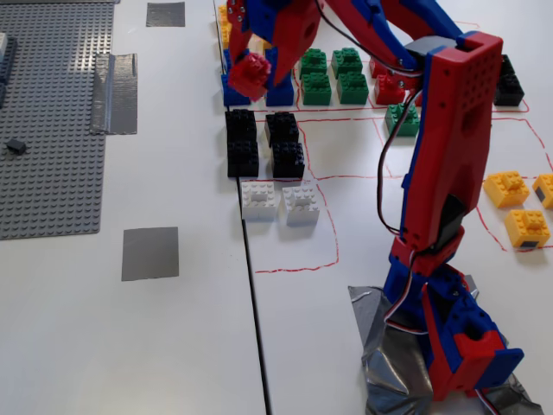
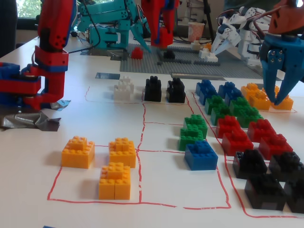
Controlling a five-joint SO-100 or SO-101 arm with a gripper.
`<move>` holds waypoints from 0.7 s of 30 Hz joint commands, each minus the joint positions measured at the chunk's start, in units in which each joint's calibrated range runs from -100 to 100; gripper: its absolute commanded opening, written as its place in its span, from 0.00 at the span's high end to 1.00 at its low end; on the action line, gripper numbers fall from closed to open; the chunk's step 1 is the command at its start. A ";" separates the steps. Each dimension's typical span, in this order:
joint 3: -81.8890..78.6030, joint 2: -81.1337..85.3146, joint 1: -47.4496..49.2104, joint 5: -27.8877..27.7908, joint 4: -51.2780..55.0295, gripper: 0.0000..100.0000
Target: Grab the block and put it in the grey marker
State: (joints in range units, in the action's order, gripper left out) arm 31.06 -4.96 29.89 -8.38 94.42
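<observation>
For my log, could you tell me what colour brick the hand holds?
Red brick, clearest in the fixed view from above.

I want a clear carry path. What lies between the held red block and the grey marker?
In a fixed view from above, the block hangs in the gripper; towards the grey marker lies bare white table, with black bricks just right of the line.
</observation>
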 commanded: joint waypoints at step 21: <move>-0.45 1.17 18.09 -0.78 -3.75 1.00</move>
State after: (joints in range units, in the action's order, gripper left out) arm 28.34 -5.38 46.07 -9.65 91.50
